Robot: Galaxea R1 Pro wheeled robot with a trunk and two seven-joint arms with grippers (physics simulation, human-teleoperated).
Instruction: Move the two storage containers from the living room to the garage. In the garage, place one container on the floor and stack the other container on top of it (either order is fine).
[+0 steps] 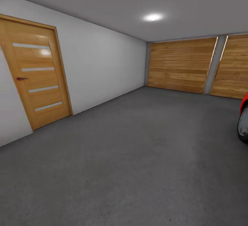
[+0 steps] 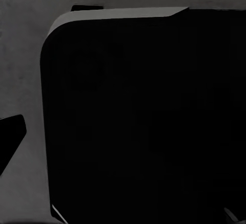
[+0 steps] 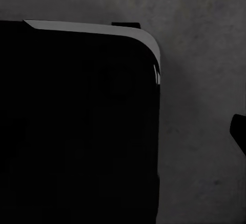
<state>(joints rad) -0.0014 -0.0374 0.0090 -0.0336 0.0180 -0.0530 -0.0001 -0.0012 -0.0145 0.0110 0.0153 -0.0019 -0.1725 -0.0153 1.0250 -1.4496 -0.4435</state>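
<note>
I am in the garage, looking over its grey concrete floor (image 1: 137, 157). The two storage containers are out of view. In the left wrist view a large black rounded body (image 2: 143, 121), apparently my own base, hangs over the floor (image 2: 20, 55). Two thin pale slivers (image 2: 56, 215) show at that view's edge, and I cannot tell whether they are fingers. The right wrist view holds the same kind of black rounded body (image 3: 77, 131) over the floor (image 3: 205, 80).
A wooden door (image 1: 36, 71) with glass strips stands shut in the pale wall (image 1: 103, 67) on the left. Wooden garage doors (image 1: 181, 65) close off the far end. The nose of a red car (image 1: 244, 119) juts in at the right edge.
</note>
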